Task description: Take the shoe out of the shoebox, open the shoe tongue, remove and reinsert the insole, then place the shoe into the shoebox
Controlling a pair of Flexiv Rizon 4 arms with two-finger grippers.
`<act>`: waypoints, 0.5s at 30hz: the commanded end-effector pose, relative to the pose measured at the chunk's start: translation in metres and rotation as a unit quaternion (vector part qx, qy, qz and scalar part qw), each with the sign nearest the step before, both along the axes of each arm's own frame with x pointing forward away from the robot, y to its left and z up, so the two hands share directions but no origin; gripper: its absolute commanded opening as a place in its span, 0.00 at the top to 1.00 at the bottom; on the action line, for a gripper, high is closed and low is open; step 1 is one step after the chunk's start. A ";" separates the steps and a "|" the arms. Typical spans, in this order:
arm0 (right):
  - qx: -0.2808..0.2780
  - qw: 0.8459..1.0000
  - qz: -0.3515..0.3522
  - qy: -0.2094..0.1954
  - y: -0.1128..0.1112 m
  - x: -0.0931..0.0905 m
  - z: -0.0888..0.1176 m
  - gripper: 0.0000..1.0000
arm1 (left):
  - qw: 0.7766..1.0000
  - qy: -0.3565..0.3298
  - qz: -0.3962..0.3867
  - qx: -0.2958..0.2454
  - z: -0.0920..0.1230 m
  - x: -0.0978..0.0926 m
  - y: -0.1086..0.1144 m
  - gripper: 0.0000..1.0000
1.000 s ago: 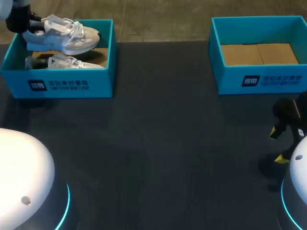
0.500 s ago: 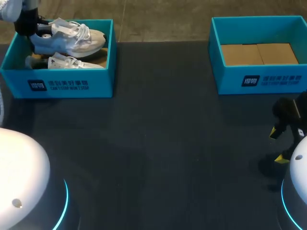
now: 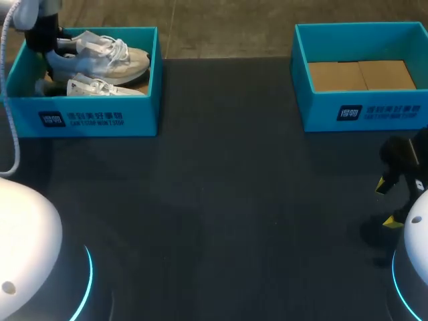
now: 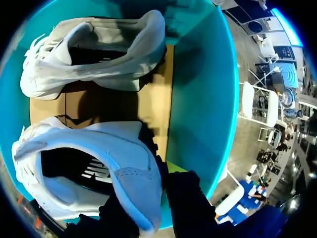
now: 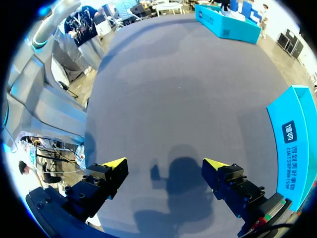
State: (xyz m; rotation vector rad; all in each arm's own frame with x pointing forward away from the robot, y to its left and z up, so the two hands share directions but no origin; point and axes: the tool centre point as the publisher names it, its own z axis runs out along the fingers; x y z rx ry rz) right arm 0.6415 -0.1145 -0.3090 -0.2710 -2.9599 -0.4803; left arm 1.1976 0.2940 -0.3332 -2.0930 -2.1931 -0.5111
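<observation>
A white sneaker (image 3: 107,59) is held down inside the left teal shoebox (image 3: 80,119), toe pointing right. My left gripper (image 3: 45,40) is shut on its heel. In the left wrist view the heel collar of that sneaker (image 4: 84,168) sits pinched between the dark fingers (image 4: 188,203) of the left gripper (image 4: 148,198). A second white sneaker (image 3: 100,87) (image 4: 94,59) lies on the cardboard floor of the box (image 4: 198,99). My right gripper (image 3: 388,200) (image 5: 163,168) stands open over bare table at the right front, holding nothing.
A second teal shoebox (image 3: 364,110) (image 5: 297,144) with only a cardboard floor stands at the back right, beside the right gripper. Dark table surface (image 3: 221,200) stretches between the two boxes.
My left gripper has lowered the held sneaker a little to the right into the left box. The right arm has not moved.
</observation>
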 end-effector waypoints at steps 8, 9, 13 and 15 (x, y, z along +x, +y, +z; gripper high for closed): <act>-0.001 1.000 0.000 -0.001 0.000 -0.001 0.000 0.00 | 0.999 0.033 -0.020 -0.006 -0.012 0.007 -0.003 1.00; -0.001 1.000 0.000 -0.001 0.000 -0.001 0.000 0.00 | 0.999 0.038 -0.024 -0.007 -0.014 0.006 -0.003 1.00; -0.001 1.000 0.000 -0.001 0.000 -0.001 0.000 0.00 | 0.998 0.049 -0.029 -0.010 -0.021 0.005 -0.003 1.00; -0.001 1.000 0.000 -0.001 0.000 -0.001 0.000 0.00 | 0.998 0.055 -0.031 -0.011 -0.024 0.004 -0.002 1.00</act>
